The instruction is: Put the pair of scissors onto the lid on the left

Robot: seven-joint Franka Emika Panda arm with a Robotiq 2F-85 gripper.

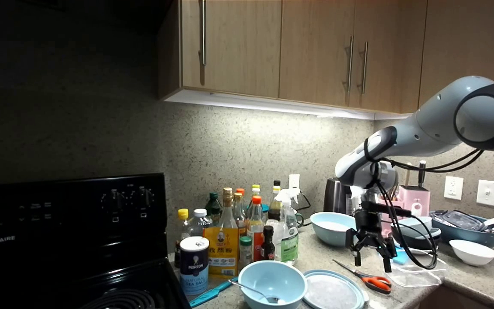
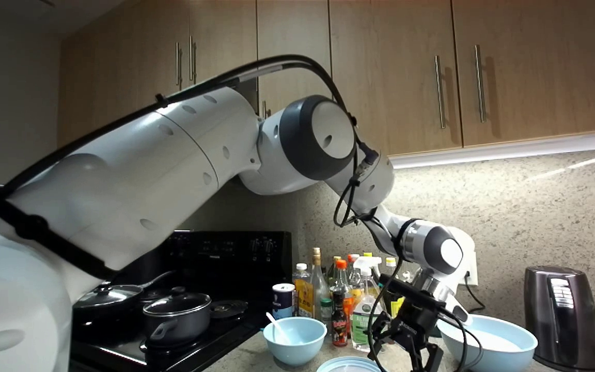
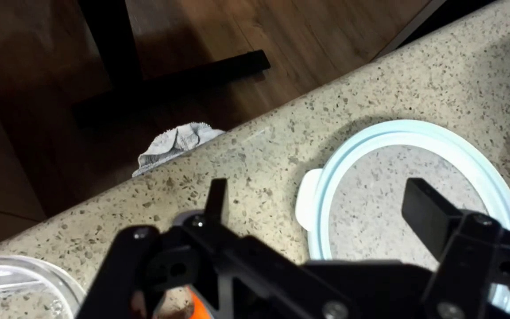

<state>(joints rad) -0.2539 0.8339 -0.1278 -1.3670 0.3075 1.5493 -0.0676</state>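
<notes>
Hanging wide and empty at lower right of an exterior view, the gripper (image 1: 372, 262) was presumably spread to straddle the scissors (image 1: 373, 281), which lay on the counter (image 1: 315, 261) beside the lid (image 1: 332, 292).

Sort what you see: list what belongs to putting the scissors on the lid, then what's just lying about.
For the job:
scissors
round lid with pale-blue rim
claw, open

Just lying about:
small blue bowl, spoon in it
large blue bowl
salt canister
spray bottle
kettle
</notes>
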